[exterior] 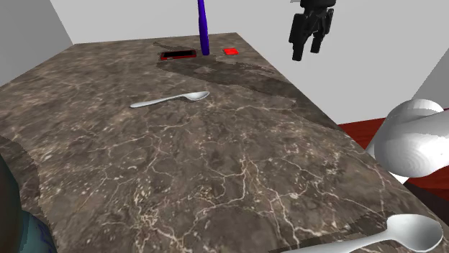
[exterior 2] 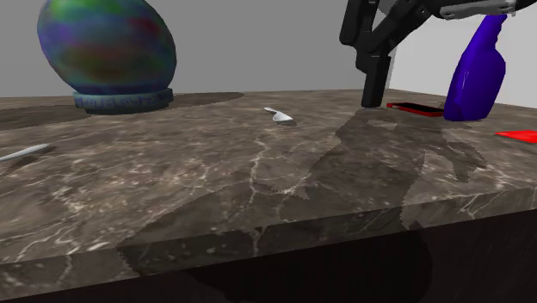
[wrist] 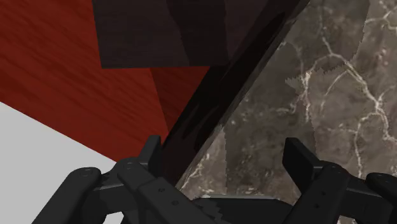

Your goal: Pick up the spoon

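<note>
Claw (exterior: 306, 52) released, fingers apart, nothing between them. It hangs above the edge of the marble tabletop (exterior: 216, 165), with red-brown floor (wrist: 63, 70) beneath. Nearest my claw are a flat red square (exterior: 230, 51) and a blue spray bottle (exterior 2: 473, 77). The spoon (exterior: 170, 100) lies flat toward mid-table, well apart from my claw. A second spoon (exterior: 381, 237) lies farther off, at the tabletop's edge.

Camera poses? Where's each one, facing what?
Shoulder view: high beside the arm, looking down over the marbled table; white arm link, gripper show.
Second exterior view: low at table height, facing across it; gripper shows.
Wrist view: on the hand, facing down at table edge and red floor; open fingers show.
Shared: both exteriors show spoon, blue bottle.
</note>
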Robot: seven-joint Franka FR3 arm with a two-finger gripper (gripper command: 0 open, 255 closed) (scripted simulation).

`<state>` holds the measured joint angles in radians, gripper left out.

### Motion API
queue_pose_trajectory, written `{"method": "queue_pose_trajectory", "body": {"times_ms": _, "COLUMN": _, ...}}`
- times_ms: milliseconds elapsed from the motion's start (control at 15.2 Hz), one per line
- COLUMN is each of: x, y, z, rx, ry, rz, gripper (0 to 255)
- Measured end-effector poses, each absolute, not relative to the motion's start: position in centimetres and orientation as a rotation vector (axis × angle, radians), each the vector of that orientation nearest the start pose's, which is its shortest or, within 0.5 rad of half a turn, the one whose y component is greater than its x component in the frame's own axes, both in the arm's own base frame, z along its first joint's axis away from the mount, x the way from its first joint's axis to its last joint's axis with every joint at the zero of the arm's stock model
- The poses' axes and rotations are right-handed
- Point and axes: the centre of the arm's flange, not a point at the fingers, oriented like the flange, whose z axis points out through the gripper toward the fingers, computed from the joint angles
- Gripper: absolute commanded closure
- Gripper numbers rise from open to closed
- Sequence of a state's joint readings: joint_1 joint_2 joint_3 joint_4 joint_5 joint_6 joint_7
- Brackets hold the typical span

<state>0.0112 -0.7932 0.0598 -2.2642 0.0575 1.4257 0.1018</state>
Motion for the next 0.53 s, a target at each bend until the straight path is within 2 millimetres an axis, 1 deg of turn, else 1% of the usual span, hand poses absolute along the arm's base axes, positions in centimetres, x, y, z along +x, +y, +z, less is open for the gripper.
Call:
{"method": "queue_pose_trajectory", "body": {"times_ms": 66, "x": 28.8, "y": 3.5, "z": 62.2, "rx": -3.129, "ry": 0.067, "rz": 0.074, "gripper": 0}}
{"method": "queue_pose_trajectory", "body": {"times_ms": 198, "x": 29.8, "y": 4.5, "z": 62.1, "rx": -3.123, "ry": 0.015, "rz": 0.061, "gripper": 0}}
{"method": "queue_pose_trajectory", "body": {"times_ms": 330, "x": 31.4, "y": 5.9, "z": 61.5, "rx": -3.111, "ry": -0.06, "rz": 0.043, "gripper": 0}}
{"method": "queue_pose_trajectory", "body": {"times_ms": 462, "x": 33.4, "y": 7.0, "z": 61.0, "rx": -3.096, "ry": -0.14, "rz": 0.022, "gripper": 0}}
{"method": "queue_pose_trajectory", "body": {"times_ms": 528, "x": 34.2, "y": 8.0, "z": 60.6, "rx": -3.088, "ry": -0.181, "rz": 0.011, "gripper": 0}}
